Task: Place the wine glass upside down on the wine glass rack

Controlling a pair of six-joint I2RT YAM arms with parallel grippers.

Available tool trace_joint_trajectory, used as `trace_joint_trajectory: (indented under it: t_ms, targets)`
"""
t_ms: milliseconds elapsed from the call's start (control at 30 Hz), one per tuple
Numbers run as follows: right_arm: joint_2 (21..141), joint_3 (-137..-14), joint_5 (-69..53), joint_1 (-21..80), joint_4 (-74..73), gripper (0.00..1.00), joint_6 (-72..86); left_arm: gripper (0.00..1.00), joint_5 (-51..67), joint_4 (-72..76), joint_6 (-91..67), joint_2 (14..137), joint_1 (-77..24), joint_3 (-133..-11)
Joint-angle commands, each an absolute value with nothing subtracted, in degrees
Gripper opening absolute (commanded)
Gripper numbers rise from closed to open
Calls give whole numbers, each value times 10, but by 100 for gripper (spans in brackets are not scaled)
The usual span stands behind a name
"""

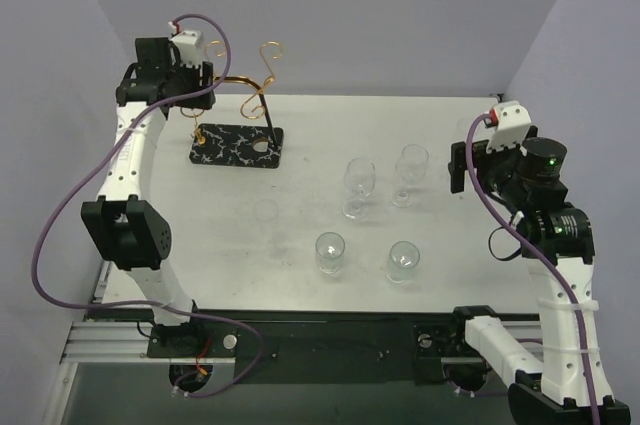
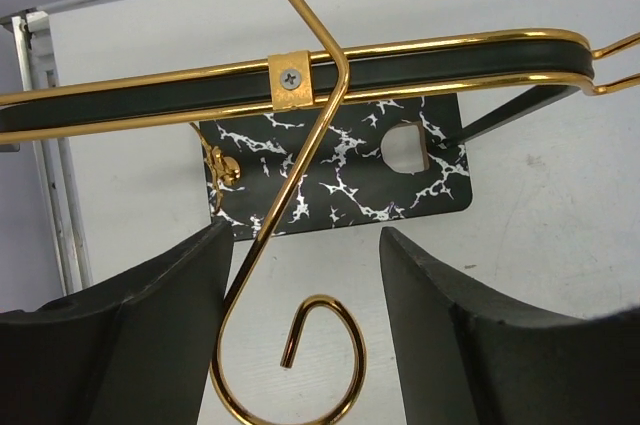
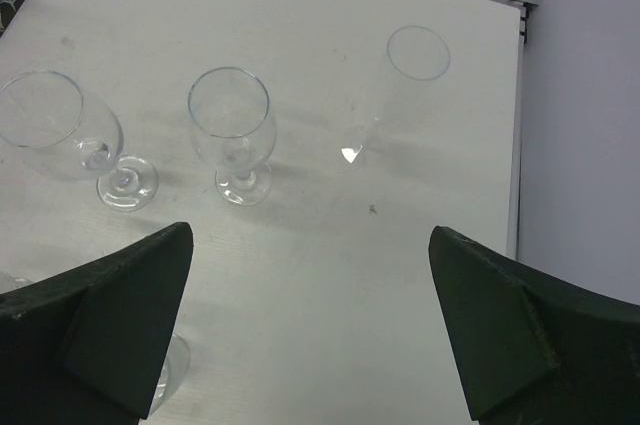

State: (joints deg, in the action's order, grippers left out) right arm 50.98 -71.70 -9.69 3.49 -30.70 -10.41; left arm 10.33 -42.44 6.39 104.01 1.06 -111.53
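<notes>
Table (image 1: 300,285): both arms work over it.
Wine glass rack (image 2: 340,175): directly below the left gripper (image 2: 300,245). Jaws are partway apart and hold nothing.
Right gripper (image 3: 310,235): spread wide, empty.
Wine glass (image 3: 232,130): upright on the table, ahead of and below the right claw, left of centre.
Curled loop (image 2: 320,298): between the left fingers.
Judged: pick-up not yet done. Next: grip the rack's curled loop with the left gripper.

Copper-gold wine glass rack (image 2: 292,82) — black, white-veined base (image 2: 340,175)
</notes>
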Motion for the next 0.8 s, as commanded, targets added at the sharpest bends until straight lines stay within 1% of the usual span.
trace_joint_trajectory:
  t_ms: [0,67,133,300,333,533,567,600,700,733,767]
  targets:
    - [502,-709,-99,38,-303,100,-104,69,85,-418,66,1055,5,-1146]
    - [500,-708,-99,38,-303,100,-105,66,85,-416,63,1063,5,-1150]
    - [498,-706,-100,38,-303,100,-105,62,85,-417,60,1077,-15,-1162]
    - [498,-700,-104,33,-303,100,-104,49,95,-439,57,1098,-28,-1196]
    - [497,-699,-105,33,-302,100,-104,48,97,-439,57,1099,-32,-1197]
    - [497,-694,-105,33,-304,100,-104,32,111,-451,66,1102,-38,-1204]
    - [496,-695,-105,33,-304,100,-104,29,112,-460,68,1104,-38,-1208]
    - [496,-693,-105,33,-304,100,-104,22,115,-464,72,1109,-38,-1218]
    - [496,-693,-108,33,-304,100,-104,11,127,-491,82,1124,-38,-1241]
    - [497,-693,-109,33,-303,100,-104,1,129,-501,83,1128,-38,-1244]
    - [497,-693,-109,33,-304,100,-105,0,138,-505,86,1130,-38,-1251]
